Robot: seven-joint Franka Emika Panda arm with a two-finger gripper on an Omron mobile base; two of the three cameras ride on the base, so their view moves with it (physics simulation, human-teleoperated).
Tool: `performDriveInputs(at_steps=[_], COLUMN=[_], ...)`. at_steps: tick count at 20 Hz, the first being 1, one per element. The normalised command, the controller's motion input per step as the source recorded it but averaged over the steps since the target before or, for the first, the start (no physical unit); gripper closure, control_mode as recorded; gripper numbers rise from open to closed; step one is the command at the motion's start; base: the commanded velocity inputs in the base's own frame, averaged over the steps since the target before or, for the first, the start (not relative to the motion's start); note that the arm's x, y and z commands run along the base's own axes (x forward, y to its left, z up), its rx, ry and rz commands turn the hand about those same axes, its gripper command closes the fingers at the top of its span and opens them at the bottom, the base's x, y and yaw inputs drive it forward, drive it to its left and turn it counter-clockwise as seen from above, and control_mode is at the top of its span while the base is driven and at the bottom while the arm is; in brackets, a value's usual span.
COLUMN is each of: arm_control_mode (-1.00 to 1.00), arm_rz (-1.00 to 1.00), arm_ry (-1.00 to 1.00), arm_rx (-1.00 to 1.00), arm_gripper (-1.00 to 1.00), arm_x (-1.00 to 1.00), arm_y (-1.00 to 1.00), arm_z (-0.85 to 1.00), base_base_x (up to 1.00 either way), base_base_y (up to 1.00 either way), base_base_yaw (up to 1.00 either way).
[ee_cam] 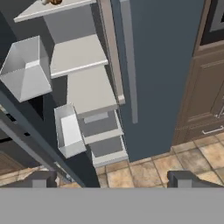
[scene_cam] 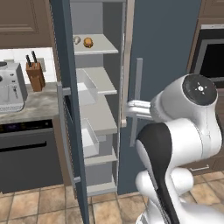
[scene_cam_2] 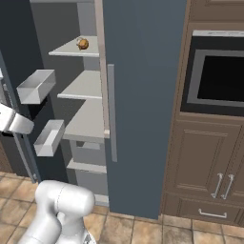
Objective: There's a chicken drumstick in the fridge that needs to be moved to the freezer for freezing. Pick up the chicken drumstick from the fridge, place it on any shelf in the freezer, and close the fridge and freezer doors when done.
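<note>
Drumstick (scene_cam: 88,42) (scene_cam_2: 83,44) sitting on top shelf (scene_cam: 103,43) (scene_cam_2: 66,50) of the unit's open left half, just beside a small pale knob (scene_cam: 77,40), the two close together near the shelf's back. Seen from the hand view, drumstick (ee_cam: 54,1) cut by the upper edge, far up and to the left of the hand (ee_cam: 113,179), well apart from it, with several bare grey shelves lying between. Hand spread wide, holding nothing, its two dark fingertips (ee_cam: 39,178) set far apart at the bottom of that view, aimed down over the tiled floor (ee_cam: 197,159) before the unit's foot. Left door (scene_cam: 65,87) (scene_cam_2: 14,47) swung fully out, shown edge-on in the left base view, carrying two white bins (scene_cam_2: 35,86) (ee_cam: 26,68) on its inner face, one above the other. Right door (scene_cam: 166,52) (scene_cam_2: 143,95) (ee_cam: 162,65) plain-fronted and shut, with a long grey handle (scene_cam: 136,103) (scene_cam_2: 111,112) (ee_cam: 128,61) running upright near its left edge. Cannot tell from these views whether the left door's outer face bears a black panel. White arm bent in the lower right of the left base view, its forward link reaching up close to the handle; cannot tell whether touching. Off to the left, grey surface (scene_cam: 35,103) bearing a knife block (scene_cam: 36,74) and a coffee machine (scene_cam: 9,87). Off to the right, built-in oven (scene_cam_2: 219,78) set in brown cabinets.
</note>
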Motion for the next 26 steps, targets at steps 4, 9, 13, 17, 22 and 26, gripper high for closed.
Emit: performDriveInputs(at_steps=[4, 9, 13, 17, 22, 26], arm_control_mode=[-1.00, -1.00, -1.00, -1.00, -1.00, -1.00], arm_rz=[0.07, 0.03, 0.00, -0.01, -0.11, -0.11], arm_ry=[0.16, 0.03, -0.01, -0.11, -0.14, -0.02], arm_rx=[0.05, 0.00, 0.00, -0.03, -0.06, 0.00], arm_gripper=[-1.00, -1.00, -1.00, -1.00, -1.00, -1.00], arm_x=[-0.50, -0.14, 0.11, 0.59, 0.32, 0.59], arm_y=[1.00, 1.00, 1.00, 0.94, 1.00, 1.00], arm_z=[0.00, -0.05, -0.46, -0.77, -0.61, -0.61], base_base_x=[0.00, 0.00, 0.00, 0.00, 0.00, 0.00], base_base_y=[0.00, 0.00, 0.00, 0.00, 0.00, 0.00], base_base_yaw=[0.00, 0.00, 0.00, 0.00, 0.00, 0.00])
